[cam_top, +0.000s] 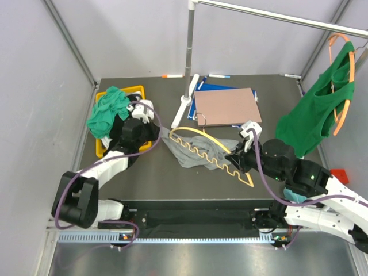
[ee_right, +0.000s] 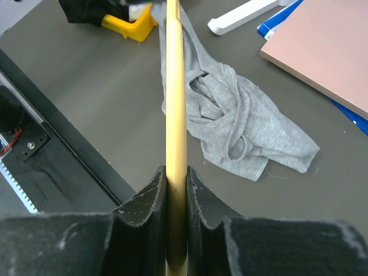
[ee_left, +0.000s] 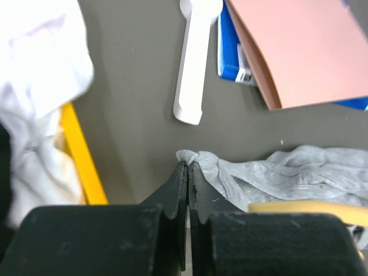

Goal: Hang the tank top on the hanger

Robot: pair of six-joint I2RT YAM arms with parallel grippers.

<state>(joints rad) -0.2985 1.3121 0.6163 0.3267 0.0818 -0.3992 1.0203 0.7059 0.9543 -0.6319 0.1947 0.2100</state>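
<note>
Right wrist view: the right fingers [ee_right: 150,190] are seen clamped narrowly on a bar of the hanger [ee_right: 175,86], which runs straight out from them, edge-on. In the left wrist view the left fingers [ee_left: 179,184] are pressed fully together, and a corner of the tank top [ee_left: 299,167] appears to be pinched at their tips. From that corner the tank top is drawn out as a crumpled band across the counter [cam_top: 144,172] between the two arms. It lies beneath the middle of the hanger and is bunched thickest toward the right.

Both task things are thus gripped, but no strap or shoulder is seen looped over either hanger arm. The task is judged to be at an early stage: an opening has yet to be found and the hanger passed into it. The twisted folds hide the straps, which may hinder this.

A pink board [cam_top: 227,106] on a blue folder [cam_top: 201,89] lies just beyond the hanger's hook. A white stand foot [cam_top: 183,106] is near the left fingers. A yellow bin [cam_top: 138,91] holding a teal-green cloth [cam_top: 109,109] sits beside the left arm. A green top [cam_top: 313,115] on an orange hanger [cam_top: 345,109] hangs at the right.
</note>
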